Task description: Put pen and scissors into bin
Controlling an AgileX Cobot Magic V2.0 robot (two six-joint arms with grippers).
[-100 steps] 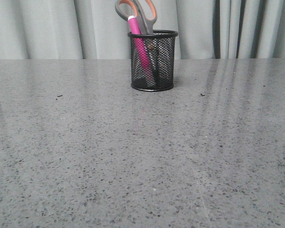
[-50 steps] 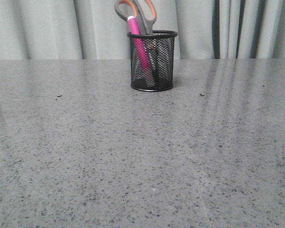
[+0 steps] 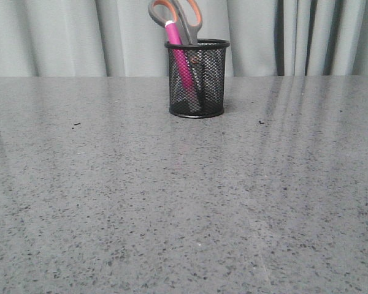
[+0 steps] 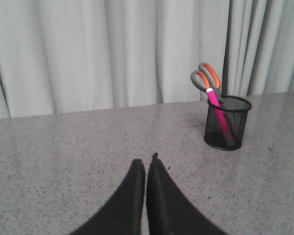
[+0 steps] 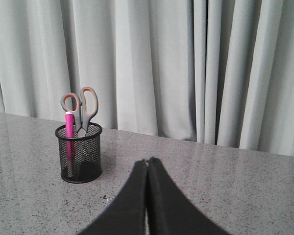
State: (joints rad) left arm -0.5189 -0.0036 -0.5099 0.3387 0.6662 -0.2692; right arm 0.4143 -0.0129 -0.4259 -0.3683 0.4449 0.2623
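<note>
Near end: left gripper and right gripper both have fingers pressed together, holding nothing, high over the desk, well short of the bin. Far end: bin upright by the curtain; pen and scissors inside it, handles up. Task looks done; best to keep both arms clear of the bin so nothing tips.

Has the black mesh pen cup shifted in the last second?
No. The black wire-mesh pen cup stands in the same spot against the grey curtain folds.
</note>
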